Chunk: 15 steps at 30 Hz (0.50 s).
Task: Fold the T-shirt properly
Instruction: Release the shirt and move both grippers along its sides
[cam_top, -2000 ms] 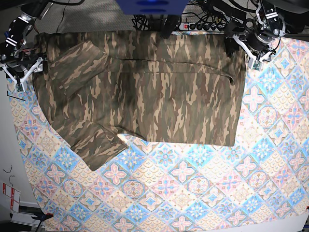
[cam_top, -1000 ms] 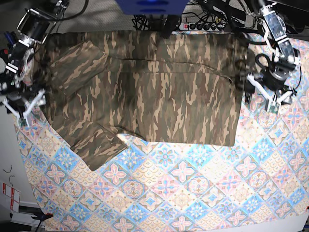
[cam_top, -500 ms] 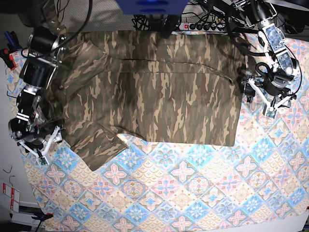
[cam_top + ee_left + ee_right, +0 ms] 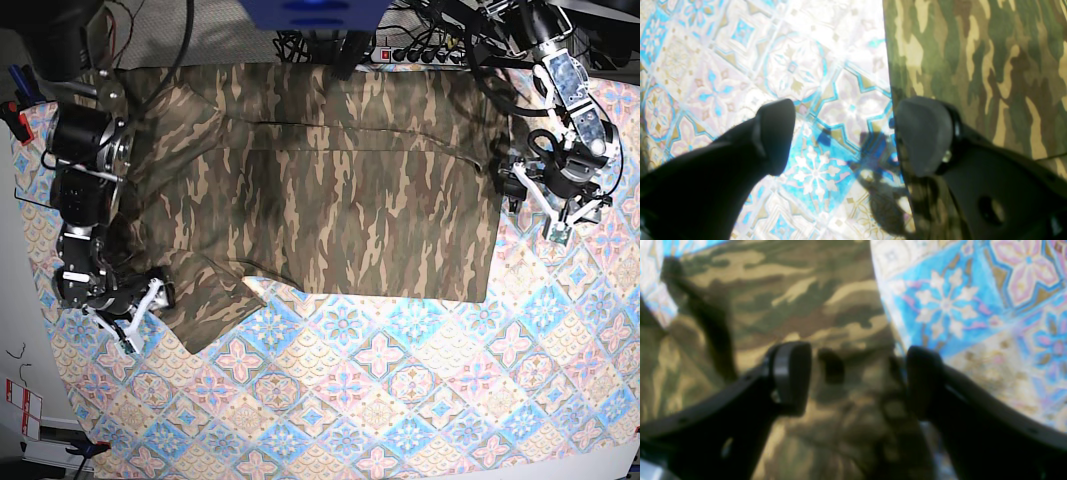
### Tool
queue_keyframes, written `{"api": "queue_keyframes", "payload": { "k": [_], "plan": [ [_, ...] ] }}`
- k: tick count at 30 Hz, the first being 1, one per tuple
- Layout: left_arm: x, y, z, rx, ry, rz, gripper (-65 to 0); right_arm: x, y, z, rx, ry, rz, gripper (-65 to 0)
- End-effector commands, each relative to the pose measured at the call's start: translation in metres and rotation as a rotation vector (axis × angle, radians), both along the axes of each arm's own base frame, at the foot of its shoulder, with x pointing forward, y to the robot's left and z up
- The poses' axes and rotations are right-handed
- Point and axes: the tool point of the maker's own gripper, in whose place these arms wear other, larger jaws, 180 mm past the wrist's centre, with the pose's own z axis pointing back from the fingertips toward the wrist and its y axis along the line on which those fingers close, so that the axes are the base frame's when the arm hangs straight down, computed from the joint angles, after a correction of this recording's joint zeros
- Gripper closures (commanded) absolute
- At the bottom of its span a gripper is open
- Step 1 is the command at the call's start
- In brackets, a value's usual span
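Note:
The camouflage T-shirt (image 4: 330,190) lies spread flat across the far half of the tablecloth (image 4: 400,390), with a sleeve (image 4: 205,310) reaching toward the near left. My right gripper (image 4: 141,315) hangs open over that sleeve's end. In the right wrist view its jaws (image 4: 857,383) straddle the camouflage cloth (image 4: 806,306) without pinching it. My left gripper (image 4: 537,210) stands open at the shirt's right edge. In the left wrist view (image 4: 848,136), one finger (image 4: 923,133) is over the shirt's hem (image 4: 973,50) and the other (image 4: 773,133) is over the tablecloth (image 4: 723,66).
A power strip (image 4: 420,55) and a tangle of cables run along the table's far edge behind the shirt. A blue mount (image 4: 315,12) hangs at the top centre. The table's left edge lies close beside my right arm (image 4: 85,180).
My right arm has travelled down the shirt's left side, from the far corner to the end of the near sleeve. My left arm rose a little and moved beside the right hem and has since held still.

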Motion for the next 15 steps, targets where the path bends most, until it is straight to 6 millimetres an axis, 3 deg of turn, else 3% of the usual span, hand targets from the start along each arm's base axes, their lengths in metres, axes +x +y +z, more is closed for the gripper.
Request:
{"api": "queue_keyframes", "payload": {
  "k": [1,8,15],
  "plan": [
    [0.007,0.004,0.011,0.012,-0.041,-0.001,-51.1,0.021,0.007,0.020,0.048,-0.073,-0.001,-43.9],
    [0.007,0.004,0.011,0.012,-0.041,-0.001,-51.1,0.023,0.030,0.003,0.158,-0.087,-0.001,-43.9],
    [0.007,0.007,0.013,0.019,-0.043,0.002,-51.1,0.026,0.022,-0.002,0.148,-0.123,-0.076,-43.9]
  ]
}}
